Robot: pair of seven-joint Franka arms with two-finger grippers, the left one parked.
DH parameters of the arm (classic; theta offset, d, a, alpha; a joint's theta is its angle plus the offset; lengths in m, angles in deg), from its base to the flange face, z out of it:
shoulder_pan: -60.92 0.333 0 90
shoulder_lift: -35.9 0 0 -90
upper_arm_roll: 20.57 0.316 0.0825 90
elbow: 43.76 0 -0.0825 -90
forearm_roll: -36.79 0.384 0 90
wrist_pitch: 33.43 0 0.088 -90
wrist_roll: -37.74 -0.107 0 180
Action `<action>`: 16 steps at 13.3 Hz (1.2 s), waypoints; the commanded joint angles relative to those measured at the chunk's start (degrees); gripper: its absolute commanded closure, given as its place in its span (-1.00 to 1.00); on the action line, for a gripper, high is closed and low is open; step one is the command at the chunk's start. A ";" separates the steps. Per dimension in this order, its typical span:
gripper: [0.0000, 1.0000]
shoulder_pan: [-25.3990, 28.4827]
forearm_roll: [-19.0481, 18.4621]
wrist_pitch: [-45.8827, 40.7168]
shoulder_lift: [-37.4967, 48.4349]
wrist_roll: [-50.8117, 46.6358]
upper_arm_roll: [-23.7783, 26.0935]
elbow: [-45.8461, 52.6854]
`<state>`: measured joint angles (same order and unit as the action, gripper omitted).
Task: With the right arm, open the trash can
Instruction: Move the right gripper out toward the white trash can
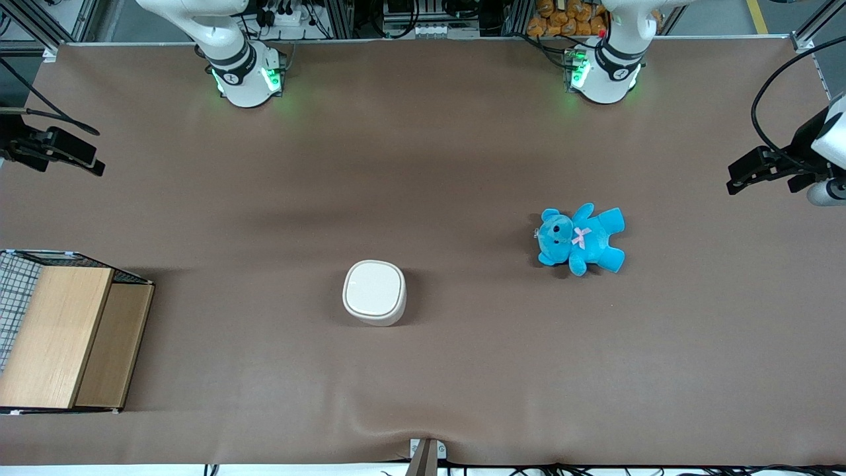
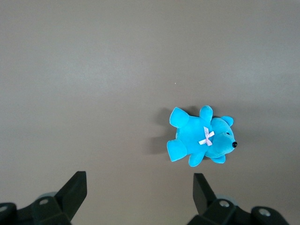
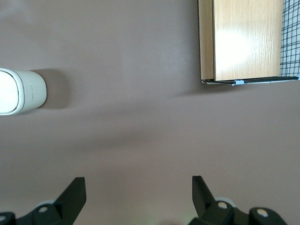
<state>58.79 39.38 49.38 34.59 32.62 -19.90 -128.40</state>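
One trash can (image 1: 374, 292), lid shut | one teddy (image 1: 580, 238) | end effector (image 3: 136, 194) spread, above table (image 1: 423, 165)

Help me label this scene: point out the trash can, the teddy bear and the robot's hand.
Trash can (image 1: 374, 289), front view, middle of its shut lid.
Teddy bear (image 1: 581, 239), front view, on its chest by the pink bow.
Hand (image 3: 138, 192), right wrist view, midway between its open fingertips, high above the table.

Robot lab: two arm bases (image 1: 246, 73) bolted to brown-matted table (image 1: 423, 165), aluminium framing (image 1: 39, 26), cables (image 1: 291, 16), gripper (image 3: 136, 197) spread above mat.
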 commanded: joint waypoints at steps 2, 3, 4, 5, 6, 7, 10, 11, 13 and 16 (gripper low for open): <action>-1.00 2.90 0.04 -2.56 -1.76 0.28 1.00 0.78; -1.00 3.43 1.00 -2.22 -3.51 0.20 1.00 1.13; -1.00 3.87 3.27 -1.43 -4.22 0.28 1.00 1.14; -1.00 3.79 5.21 -0.64 -5.10 0.54 1.00 1.14; -1.00 3.97 6.36 -0.55 -5.89 -0.32 1.00 1.14; -1.00 4.92 6.37 -0.11 -6.94 -0.42 1.00 1.14; -1.00 8.52 6.28 2.60 -11.33 -6.45 1.09 2.71; -1.00 10.02 6.28 3.40 -12.91 -10.23 1.09 3.76; -0.93 13.79 6.11 3.67 -16.43 -17.52 1.00 7.18; -0.34 15.92 6.28 6.82 -20.57 -23.62 1.09 10.01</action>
<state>74.03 45.22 55.38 17.68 11.99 -18.51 -122.75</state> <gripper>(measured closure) 0.128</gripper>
